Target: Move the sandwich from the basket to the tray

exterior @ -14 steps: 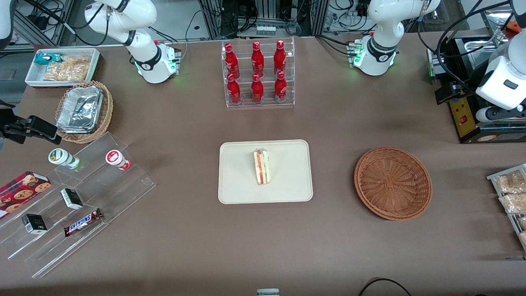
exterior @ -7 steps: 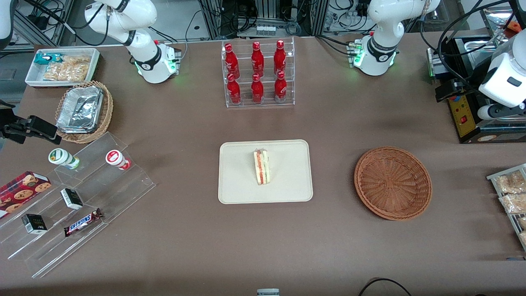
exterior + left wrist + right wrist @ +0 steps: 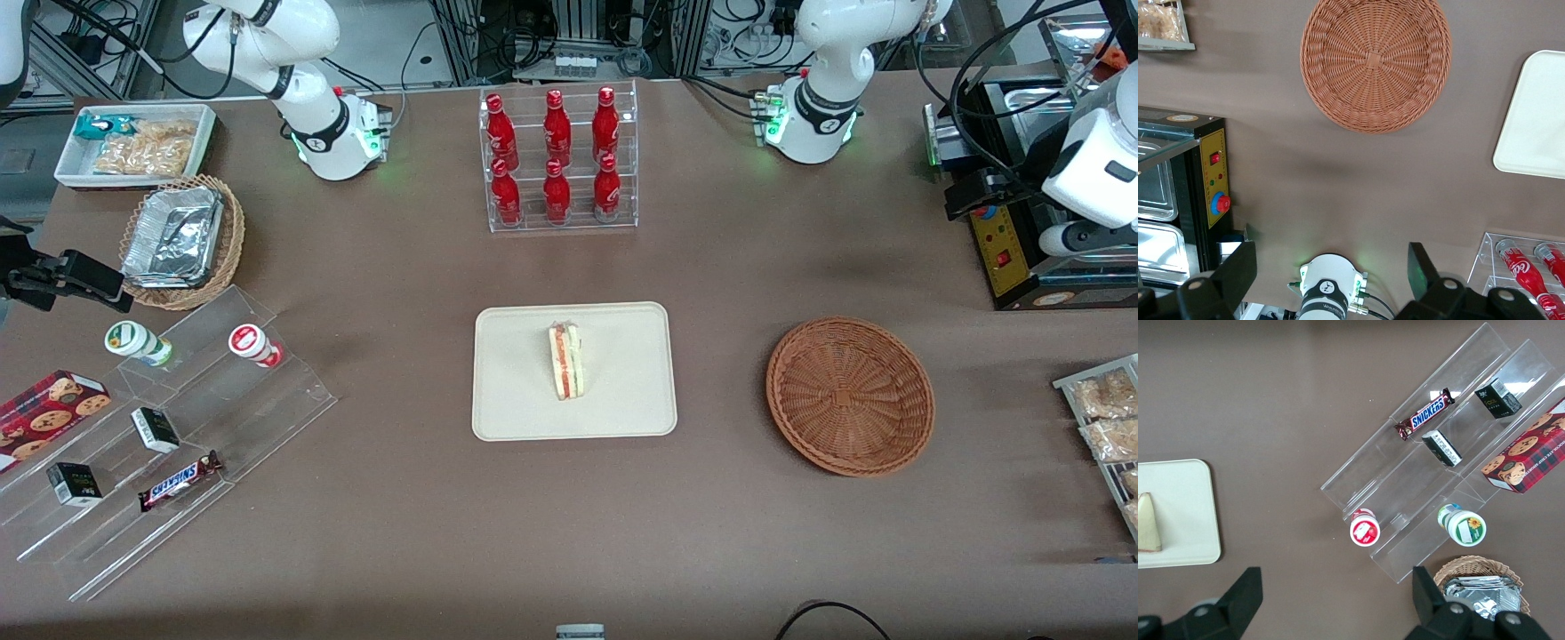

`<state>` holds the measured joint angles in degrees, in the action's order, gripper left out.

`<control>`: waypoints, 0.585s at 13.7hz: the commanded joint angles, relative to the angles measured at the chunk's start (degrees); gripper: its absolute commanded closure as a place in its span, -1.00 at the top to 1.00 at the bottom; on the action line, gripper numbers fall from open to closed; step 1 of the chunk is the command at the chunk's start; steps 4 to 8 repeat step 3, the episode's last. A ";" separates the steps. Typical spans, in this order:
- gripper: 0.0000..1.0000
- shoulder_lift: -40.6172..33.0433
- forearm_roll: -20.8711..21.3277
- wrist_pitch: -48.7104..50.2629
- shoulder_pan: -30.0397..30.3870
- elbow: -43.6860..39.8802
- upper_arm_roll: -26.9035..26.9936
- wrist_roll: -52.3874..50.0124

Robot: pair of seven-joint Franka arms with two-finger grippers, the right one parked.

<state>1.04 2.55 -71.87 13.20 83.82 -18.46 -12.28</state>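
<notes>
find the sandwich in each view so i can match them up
Front view: sandwich lies on the tray.
Left wrist view: not in it; only a tray edge shows, and the open gripper is high above the table.
Right wrist view: sandwich on the tray.
Shared landmark: the tray.

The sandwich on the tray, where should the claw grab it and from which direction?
From above, across the two broad bread faces. The sandwich stands on edge on the tray, filling stripes up, so its thin width fits. The claw, open, is high by the oven.
</notes>
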 commanded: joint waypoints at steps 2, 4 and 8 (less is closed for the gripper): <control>1.00 0.27 0.17 1.29 1.39 -1.20 -0.96 5.93; 1.00 0.27 0.00 1.29 1.39 -1.20 -0.96 6.04; 1.00 0.27 0.00 1.29 1.39 -1.20 -0.96 6.04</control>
